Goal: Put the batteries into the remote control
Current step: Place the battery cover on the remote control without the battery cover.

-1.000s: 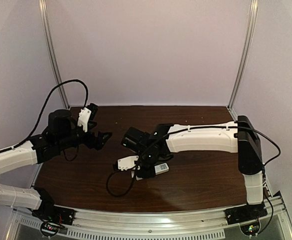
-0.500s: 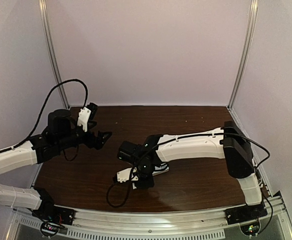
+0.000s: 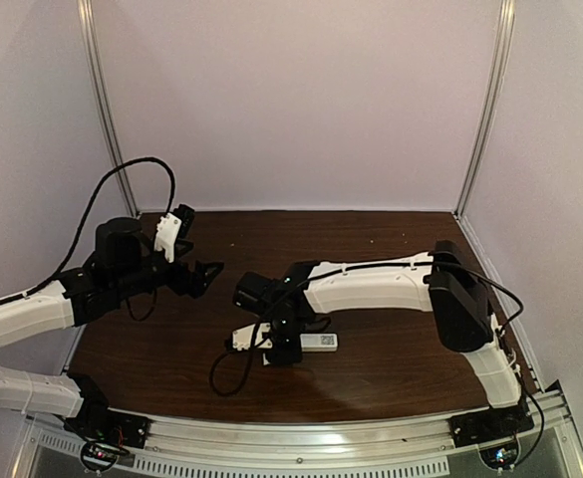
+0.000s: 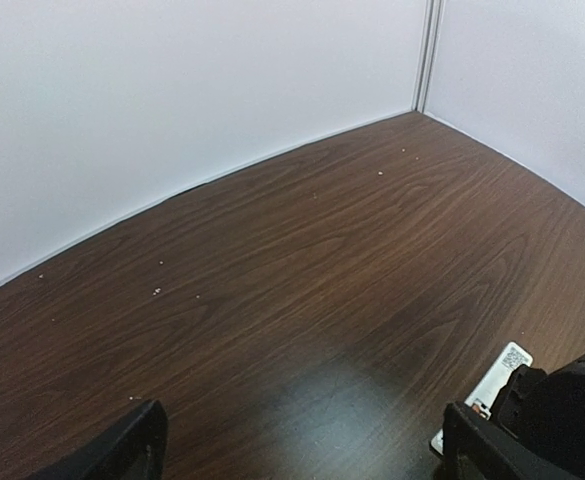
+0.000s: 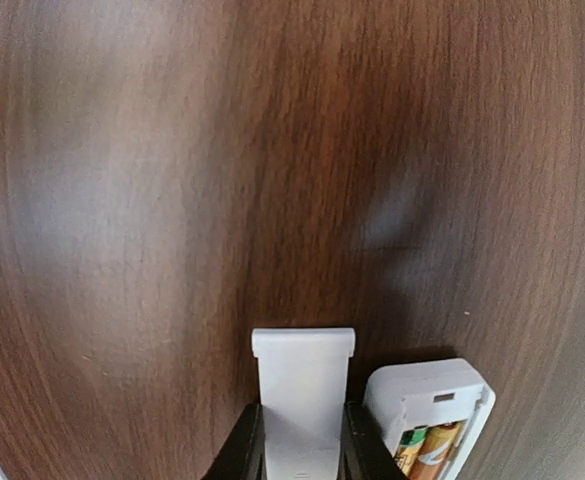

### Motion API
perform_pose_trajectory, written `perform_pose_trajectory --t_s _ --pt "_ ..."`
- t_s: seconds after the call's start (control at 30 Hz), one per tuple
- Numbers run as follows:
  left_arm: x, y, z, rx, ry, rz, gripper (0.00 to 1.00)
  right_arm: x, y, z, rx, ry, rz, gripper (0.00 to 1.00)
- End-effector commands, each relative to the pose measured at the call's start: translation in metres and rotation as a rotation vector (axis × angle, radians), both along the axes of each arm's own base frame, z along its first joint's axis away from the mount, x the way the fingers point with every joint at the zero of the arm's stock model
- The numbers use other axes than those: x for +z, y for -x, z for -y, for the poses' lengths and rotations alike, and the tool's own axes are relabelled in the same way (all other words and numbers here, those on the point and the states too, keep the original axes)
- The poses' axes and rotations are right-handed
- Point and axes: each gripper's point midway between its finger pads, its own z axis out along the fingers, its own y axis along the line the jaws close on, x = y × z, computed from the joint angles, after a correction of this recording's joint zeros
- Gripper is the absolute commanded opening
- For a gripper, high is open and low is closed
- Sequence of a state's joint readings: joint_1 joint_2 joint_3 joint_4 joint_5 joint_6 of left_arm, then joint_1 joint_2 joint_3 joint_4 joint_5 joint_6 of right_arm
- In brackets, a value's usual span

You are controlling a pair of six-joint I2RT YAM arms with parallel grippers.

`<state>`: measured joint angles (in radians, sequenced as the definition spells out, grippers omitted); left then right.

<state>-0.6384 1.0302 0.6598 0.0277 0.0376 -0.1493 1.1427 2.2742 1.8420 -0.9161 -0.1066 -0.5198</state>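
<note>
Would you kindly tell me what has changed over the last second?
The right arm's elbow swung left and its wrist drew toward the near edge, the right gripper still shut on the white cover plate beside the remote control. The left gripper stayed open; the remote stayed roughly put.

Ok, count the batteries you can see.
2. One battery and the other lie side by side in the open bay of the remote, at the bottom of the right wrist view. Only their ends show; other views show none.
</note>
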Motion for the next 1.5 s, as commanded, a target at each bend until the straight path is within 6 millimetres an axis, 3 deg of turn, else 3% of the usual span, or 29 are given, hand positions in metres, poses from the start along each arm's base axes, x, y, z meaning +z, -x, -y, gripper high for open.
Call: perform_pose_trajectory --t_s 0.0,0.07,0.23,0.43,0.7,1.47 --pt "0.008 -0.003 -0.003 0.014 0.015 0.036 0.97 0.001 -0.017 -0.001 -0.035 0.001 0.035 0.06" --pt "0.007 -0.003 -0.003 0.015 0.014 0.033 0.98 0.004 -0.020 -0.003 -0.045 -0.010 0.034 0.06" --pt "0.006 -0.003 -0.002 0.011 0.016 0.032 0.97 0.035 -0.023 -0.015 -0.071 -0.089 0.032 0.06" --pt "0.006 -0.003 -0.001 0.007 0.019 0.031 0.97 0.059 -0.048 -0.010 -0.167 -0.139 0.075 0.07" --pt "0.005 -0.004 0.000 0.005 0.020 0.029 0.97 0.053 -0.067 0.000 -0.292 -0.124 0.071 0.09" --pt "0.006 -0.006 0.002 0.000 0.023 0.032 0.97 0.040 -0.062 0.005 -0.378 -0.093 0.007 0.16"
